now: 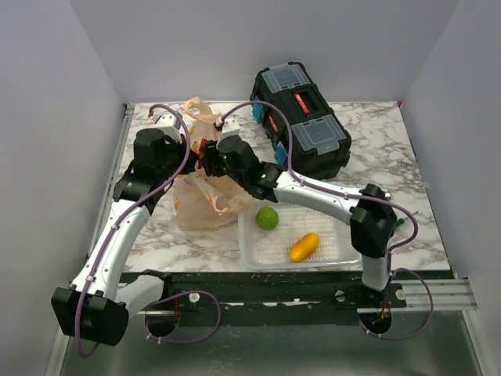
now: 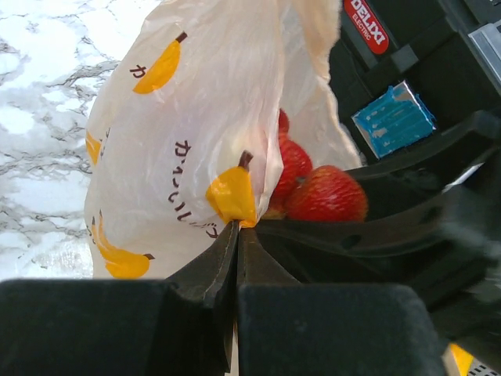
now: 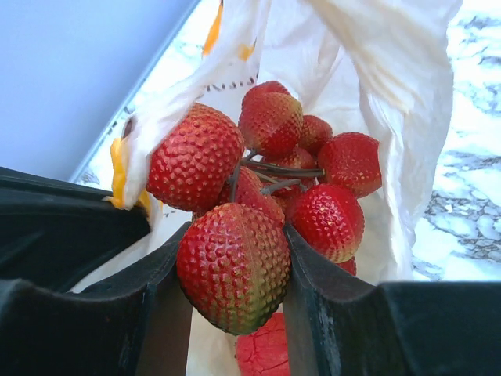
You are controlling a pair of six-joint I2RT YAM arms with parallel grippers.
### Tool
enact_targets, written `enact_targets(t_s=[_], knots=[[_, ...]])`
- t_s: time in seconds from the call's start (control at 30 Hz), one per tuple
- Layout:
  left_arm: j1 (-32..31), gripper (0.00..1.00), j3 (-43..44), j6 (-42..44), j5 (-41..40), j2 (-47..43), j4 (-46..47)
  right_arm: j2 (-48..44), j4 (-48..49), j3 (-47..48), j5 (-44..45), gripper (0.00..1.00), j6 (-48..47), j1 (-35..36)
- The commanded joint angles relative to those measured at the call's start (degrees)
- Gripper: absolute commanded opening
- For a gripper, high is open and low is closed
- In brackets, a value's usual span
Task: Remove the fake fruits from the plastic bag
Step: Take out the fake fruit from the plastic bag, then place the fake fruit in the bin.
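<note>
Nearest you, white mesh plastic basket [image 1: 247,257] on the marble tabletop [image 1: 383,149]: one green lime-like ball [image 1: 267,218], one orange oblong fruit [image 1: 304,247], lying apart.

Next, thin peach-tan plastic bag printed with bananas [image 1: 202,207], just left of the basket.

Your left gripper [image 2: 237,235]: jaws fully closed, pinching the bag's rim.

Your right gripper [image 3: 235,251]: jaws part-way apart, clamped on one berry of the bunch of bumpy red berries on a brown stem [image 3: 270,121], at the bag's mouth.

Farthest, black plastic toolbox with clear lid compartments [image 1: 307,129].
</note>
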Motion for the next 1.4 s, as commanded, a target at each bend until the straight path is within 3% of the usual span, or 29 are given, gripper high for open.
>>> enact_targets(t_s=[0.0, 0.83, 1.37], knots=[[0.3, 0.0, 1.1, -0.2, 0.7, -1.4, 0.5, -6.5, 3.8, -1.3, 0.3, 0.02, 0.5, -0.4], [0.3, 0.0, 0.8, 0.0, -2.2, -1.6, 0.5, -29.9, 7.4, -16.9, -0.8, 0.01, 4.6, -0.4], [0.5, 0.0, 1.1, -0.2, -1.9, 0.3, 0.3, -53.4, -6.8, -33.7, 16.1, 0.01, 3.0, -0.4]])
